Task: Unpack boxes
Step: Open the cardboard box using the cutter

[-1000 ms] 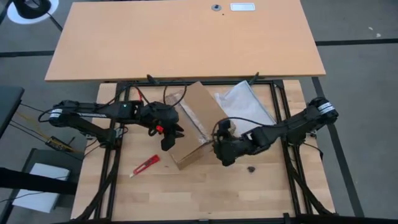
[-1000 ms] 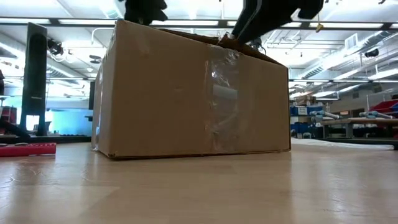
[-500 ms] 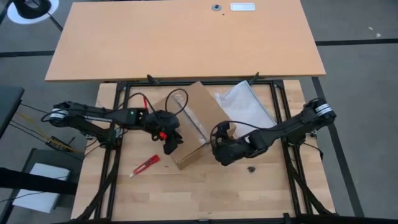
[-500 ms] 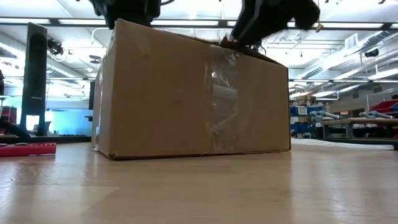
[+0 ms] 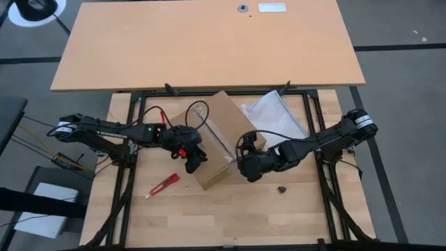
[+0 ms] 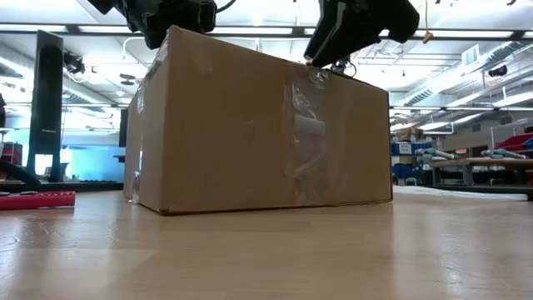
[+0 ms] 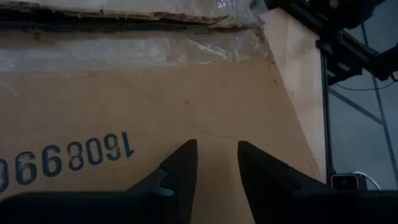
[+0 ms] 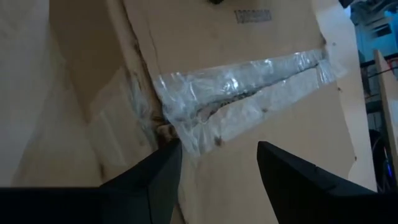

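- From above, you see the box (image 5: pixel 212 136) lying skewed near the middle of the bench (image 5: pixel 230 216), with a clear plastic bag (image 5: pixel 275 115) just behind its right end and a red cutter (image 5: pixel 162 185) on the bench to its front left.
- Your left arm reaches in from the left edge, stretched almost flat, and its left claw (image 5: pixel 193 159) sits at the box's near-left corner.
- Your right arm comes in from the right, bent at the elbow, and its right claw (image 5: pixel 249 167) is at the box's right side.
- From bench height, the box (image 6: pixel 262 129) stands flat on the wood, tape running down its front face; both arms hang over its top edge, one at each end.
- Through the left wrist camera, your left claw (image 7: pixel 216 149) is narrowly parted, fingertips over the printed cardboard face, gripping nothing.
- Through the right wrist camera, your right claw (image 8: pixel 217 149) stands wide, fingers either side of the crumpled tape strip (image 8: pixel 249 93), empty.
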Action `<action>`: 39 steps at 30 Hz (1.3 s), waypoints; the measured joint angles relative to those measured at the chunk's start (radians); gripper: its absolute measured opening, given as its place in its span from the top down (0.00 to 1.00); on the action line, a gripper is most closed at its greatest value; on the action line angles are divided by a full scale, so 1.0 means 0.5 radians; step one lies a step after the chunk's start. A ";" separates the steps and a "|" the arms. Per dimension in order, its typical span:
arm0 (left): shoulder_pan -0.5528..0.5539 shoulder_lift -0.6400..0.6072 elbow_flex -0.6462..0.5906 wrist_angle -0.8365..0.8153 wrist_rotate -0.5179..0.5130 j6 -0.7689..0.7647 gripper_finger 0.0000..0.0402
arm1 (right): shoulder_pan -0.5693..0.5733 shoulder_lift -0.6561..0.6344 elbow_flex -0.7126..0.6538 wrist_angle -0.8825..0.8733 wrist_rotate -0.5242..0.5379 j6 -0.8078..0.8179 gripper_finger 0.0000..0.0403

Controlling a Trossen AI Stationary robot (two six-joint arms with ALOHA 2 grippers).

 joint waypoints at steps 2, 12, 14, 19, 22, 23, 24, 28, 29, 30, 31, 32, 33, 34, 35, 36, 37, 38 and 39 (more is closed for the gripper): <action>0.000 0.000 0.000 0.000 -0.001 0.002 0.68 | 0.006 -0.001 0.000 0.033 -0.007 -0.001 0.48; 0.000 0.001 -0.001 0.002 -0.001 0.002 0.68 | -0.025 -0.003 0.000 0.111 -0.113 -0.002 0.51; 0.000 0.002 -0.001 0.006 -0.001 0.002 0.68 | -0.047 -0.003 0.000 0.107 -0.117 -0.001 0.51; 0.000 0.002 -0.001 0.006 -0.003 0.001 0.68 | -0.064 -0.003 0.000 0.090 -0.208 -0.002 0.52; 0.000 0.002 -0.001 0.006 -0.003 0.001 0.68 | -0.053 -0.003 0.000 0.086 -0.210 -0.001 0.53; 0.000 0.002 -0.001 0.006 -0.003 0.000 0.68 | -0.050 -0.003 0.000 0.083 -0.210 -0.001 0.53; 0.000 0.002 -0.001 0.006 -0.002 0.000 0.68 | -0.050 -0.003 0.000 0.079 -0.210 -0.001 0.54; 0.000 0.002 -0.001 0.015 -0.003 0.000 0.68 | -0.070 0.011 0.001 0.005 -0.180 0.003 0.56; 0.000 0.002 -0.001 0.023 -0.003 0.000 0.68 | -0.081 0.010 0.002 -0.020 -0.176 0.003 0.57; 0.000 0.002 -0.001 0.032 -0.003 0.001 0.68 | -0.089 0.009 0.002 -0.027 -0.167 0.003 0.58; 0.000 0.003 -0.001 0.034 -0.003 0.001 0.68 | -0.093 0.011 0.002 -0.026 -0.156 0.004 0.60; 0.002 0.003 -0.001 0.031 -0.005 0.001 0.68 | -0.095 0.011 0.002 -0.025 -0.130 0.004 0.62; 0.002 0.003 -0.001 0.032 -0.006 0.000 0.68 | -0.096 0.011 0.002 -0.024 -0.097 0.003 0.65; 0.002 0.003 -0.001 0.032 -0.006 0.001 0.68 | -0.095 0.011 0.002 -0.024 -0.069 0.003 0.68; 0.001 0.003 -0.001 0.032 -0.006 0.002 0.68 | -0.094 0.010 0.002 -0.026 -0.057 0.003 0.72; 0.001 0.003 -0.001 0.032 -0.006 0.002 0.68 | -0.095 0.010 0.002 -0.028 -0.057 0.004 0.75; 0.001 0.003 -0.001 0.031 -0.006 0.002 0.68 | -0.098 0.011 0.001 -0.027 -0.054 0.004 0.79; 0.001 0.003 -0.001 0.030 -0.006 0.002 0.68 | -0.098 0.011 0.001 -0.026 -0.042 0.004 0.83; 0.002 0.003 -0.001 0.030 -0.006 0.002 0.68 | -0.098 0.011 0.001 -0.024 -0.022 0.005 0.88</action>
